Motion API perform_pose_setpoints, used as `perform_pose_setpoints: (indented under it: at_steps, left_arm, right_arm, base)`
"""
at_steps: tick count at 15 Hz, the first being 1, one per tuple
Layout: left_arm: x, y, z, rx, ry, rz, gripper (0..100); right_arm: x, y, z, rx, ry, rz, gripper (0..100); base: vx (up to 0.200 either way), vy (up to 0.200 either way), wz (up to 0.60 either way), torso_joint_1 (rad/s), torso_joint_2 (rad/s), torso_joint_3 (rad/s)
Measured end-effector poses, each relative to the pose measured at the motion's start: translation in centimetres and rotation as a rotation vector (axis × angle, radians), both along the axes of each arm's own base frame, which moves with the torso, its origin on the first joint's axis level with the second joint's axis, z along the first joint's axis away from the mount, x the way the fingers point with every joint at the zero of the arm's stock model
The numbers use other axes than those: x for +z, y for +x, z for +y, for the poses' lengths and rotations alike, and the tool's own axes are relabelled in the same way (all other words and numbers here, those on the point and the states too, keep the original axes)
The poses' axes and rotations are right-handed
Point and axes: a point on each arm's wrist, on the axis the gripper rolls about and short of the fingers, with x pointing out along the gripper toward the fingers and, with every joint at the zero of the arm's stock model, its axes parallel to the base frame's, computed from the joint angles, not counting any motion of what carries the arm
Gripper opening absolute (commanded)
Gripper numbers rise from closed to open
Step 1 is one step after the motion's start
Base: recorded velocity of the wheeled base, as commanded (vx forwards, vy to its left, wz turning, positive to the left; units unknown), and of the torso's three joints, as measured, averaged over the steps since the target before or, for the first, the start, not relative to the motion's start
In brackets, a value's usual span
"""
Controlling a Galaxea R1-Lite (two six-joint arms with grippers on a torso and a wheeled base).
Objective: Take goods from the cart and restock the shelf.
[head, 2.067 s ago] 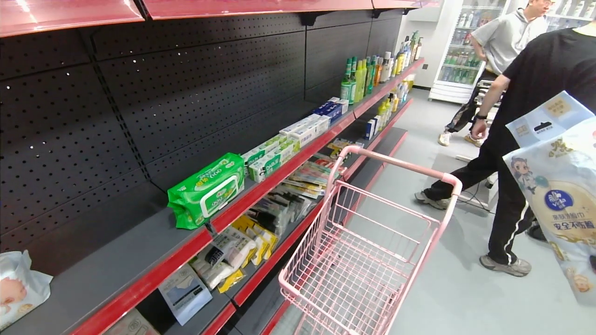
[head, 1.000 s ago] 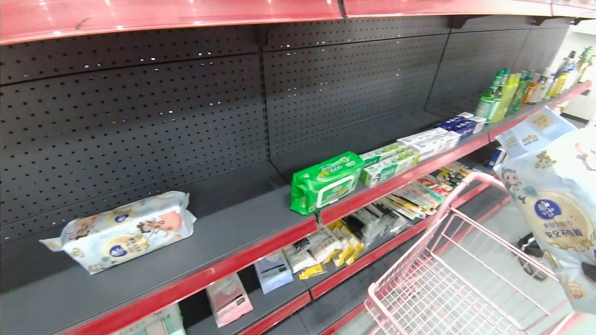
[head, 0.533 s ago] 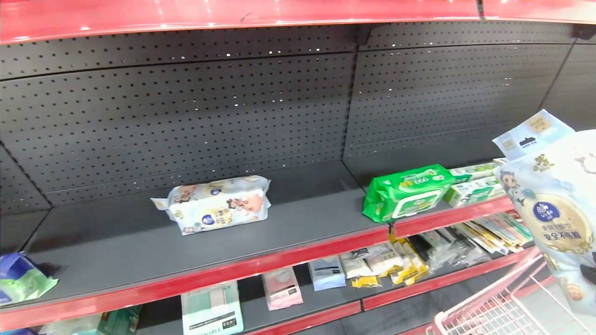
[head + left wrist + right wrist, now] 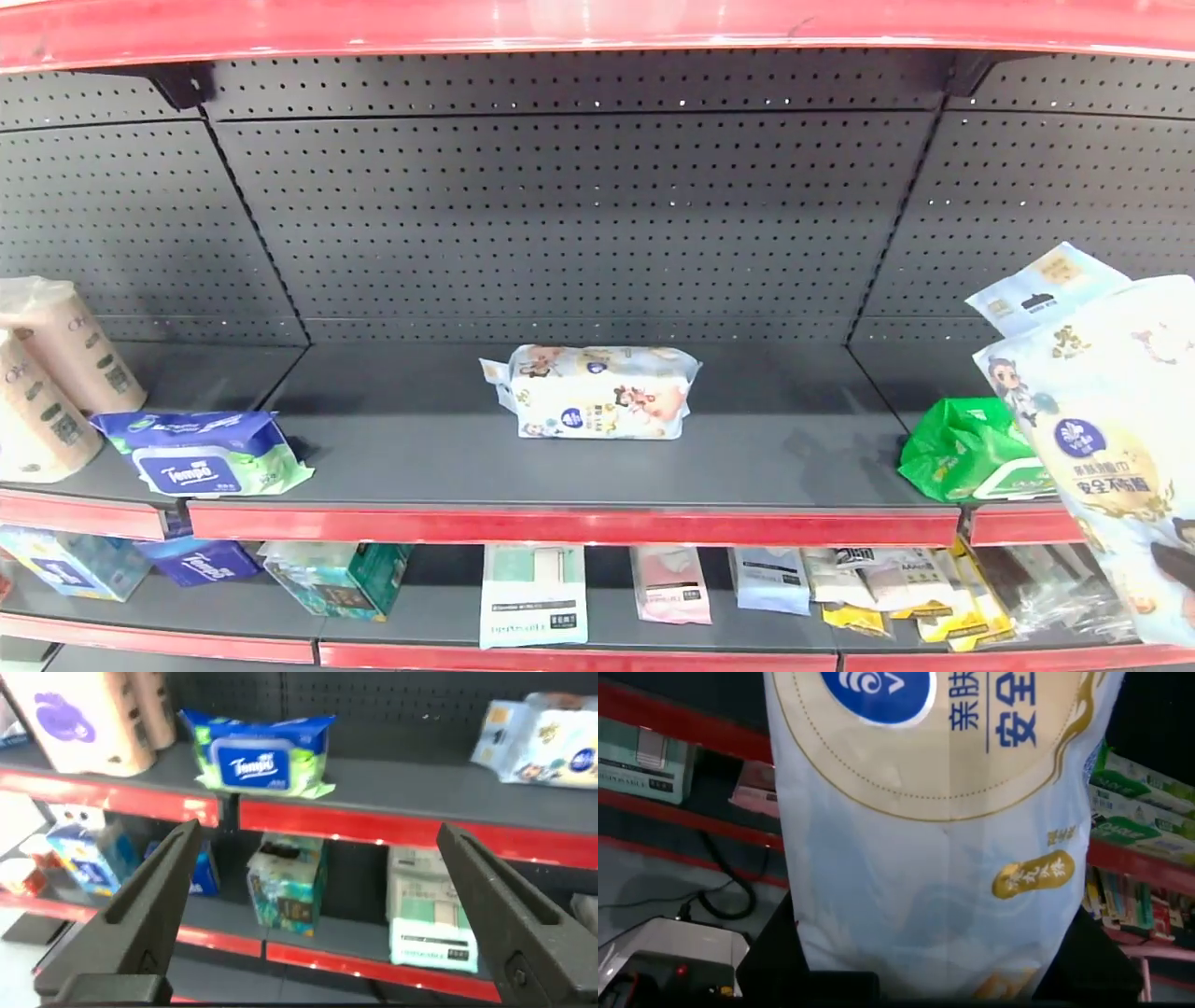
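White wipes pack [image 4: 1125, 373], blue round logo [image 4: 1080, 437], clenched in right claw [image 4: 934, 961]; left claw [image 4: 318, 840] released, facing shelf [image 4: 560, 525].

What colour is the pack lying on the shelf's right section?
The pack is green; the head view shows it best.

From where I stand I count two beige paper-wrapped rolls [image 4: 70, 350] at the left end of the grey middle shelf [image 4: 420, 457]. Next to them is one blue-and-green soft wipes pack [image 4: 201, 455]. There is one white cartoon-printed soft pack [image 4: 602, 390] in the middle and one green soft wipes pack [image 4: 966, 450] on the right. One larger cartoon-printed white bag [image 4: 1111, 439] is at the near right. On the shelf below are one teal box [image 4: 336, 579], one white-and-green flat packet [image 4: 532, 593] and one pink flat packet [image 4: 670, 583].
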Motion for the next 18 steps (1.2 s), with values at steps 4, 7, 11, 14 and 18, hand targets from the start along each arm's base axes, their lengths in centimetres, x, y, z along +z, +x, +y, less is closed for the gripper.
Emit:
perform_pose_setpoints:
  at_steps: [4, 7, 11, 14, 18]
  left_arm:
    - [0.0, 0.0, 0.0, -0.006, 0.009, 0.001, 100]
    - [0.2, 0.0, 0.0, -0.036, 0.029, 0.000, 100]
    - [5.1, 0.5, 0.1, -0.055, -0.024, -0.014, 100]
    - [9.5, 4.9, 0.8, -0.063, 0.009, 0.129, 100]
    - [12.4, 13.9, 2.0, -0.257, 0.134, 0.324, 100]
  right_arm:
    - [-0.7, -1.7, 0.1, -0.015, 0.027, -0.050, 0]
    - [-2.1, -4.4, 0.3, 0.010, 0.078, -0.138, 0]
    - [-6.2, -8.6, 0.4, 0.083, 0.099, -0.295, 0]
    - [-8.4, -9.9, 0.5, 0.106, 0.135, -0.374, 0]
    - [-9.4, -10.2, 0.4, 0.094, 0.116, -0.404, 0]
  base:
    - [0.000, 0.000, 0.00, 0.000, 0.00, 0.000]
    - [0.000, 0.000, 0.00, 0.000, 0.00, 0.000]
    - [0.000, 0.000, 0.00, 0.000, 0.00, 0.000]
    - [0.000, 0.000, 0.00, 0.000, 0.00, 0.000]
    - [0.000, 0.000, 0.00, 0.000, 0.00, 0.000]
